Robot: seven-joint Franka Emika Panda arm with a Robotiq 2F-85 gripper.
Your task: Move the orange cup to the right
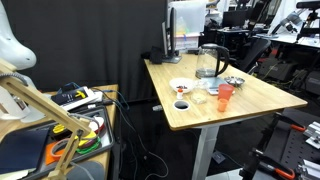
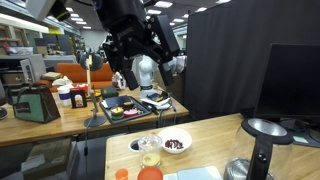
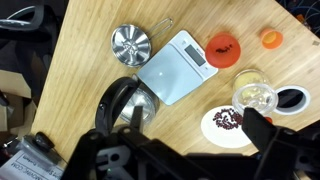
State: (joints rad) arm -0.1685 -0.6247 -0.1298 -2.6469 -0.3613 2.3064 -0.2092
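Observation:
The small orange cup [image 3: 271, 38] stands on the wooden table [image 3: 90, 60], apart from the larger pinkish-red cup [image 3: 223, 47] beside it. Both exterior views show it, at the table's near edge [image 2: 121, 174] and beside the redder cup [image 1: 221, 103]. My gripper [image 3: 195, 137] hangs open and empty high above the table, over the white plate of red beans [image 3: 226, 120]. It is dark and large at the top of an exterior view [image 2: 143, 66]. It touches nothing.
A glass jug [image 3: 125, 105], a metal bowl [image 3: 130, 43], a white scale [image 3: 178, 65], a clear cup [image 3: 255, 90] and a white plate [image 3: 290, 98] share the table. A second cluttered table [image 1: 60, 110] stands beside it.

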